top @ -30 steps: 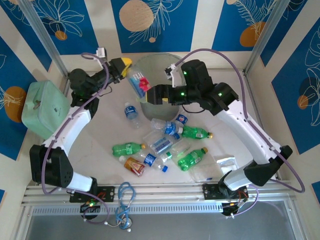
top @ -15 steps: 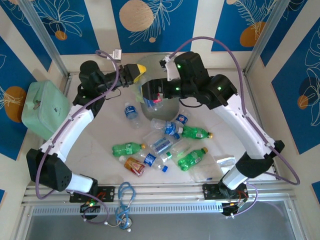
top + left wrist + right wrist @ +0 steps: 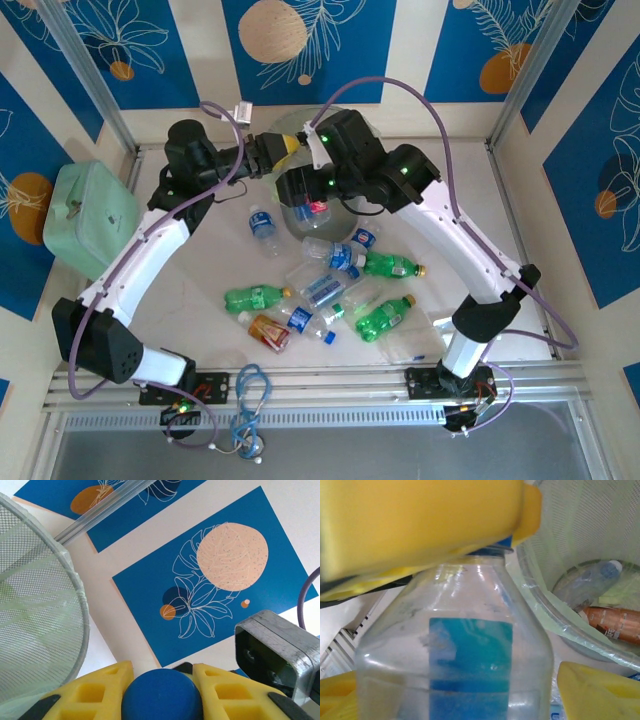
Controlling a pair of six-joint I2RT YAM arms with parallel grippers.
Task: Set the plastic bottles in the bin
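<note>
A clear bottle with a blue label [image 3: 470, 655] and blue cap [image 3: 161, 692] hangs at the near rim of the bin [image 3: 335, 218]. My left gripper [image 3: 287, 150] is shut on its cap, yellow fingers [image 3: 95, 690] pressed to both sides. My right gripper [image 3: 300, 195] is open, with fingers [image 3: 595, 690] on either side of the bottle's body and a thin gap on the right. The bin's mesh wall [image 3: 45, 605] and lined rim [image 3: 560, 625] are close by. Inside it lie a clear bottle [image 3: 595, 580] and an amber one [image 3: 615, 622].
Several bottles lie on the table in front of the bin: green ones [image 3: 255, 297] [image 3: 390, 265] [image 3: 383, 317], an amber one [image 3: 268, 332], clear ones [image 3: 263, 225] [image 3: 335, 255]. Flat clear bags [image 3: 450, 325] lie at the right. A mint-green case [image 3: 88, 215] sits at the left edge.
My left gripper carried the bottle right, up to the bin's rim. My right gripper swung left and closed in around the bottle's body.
</note>
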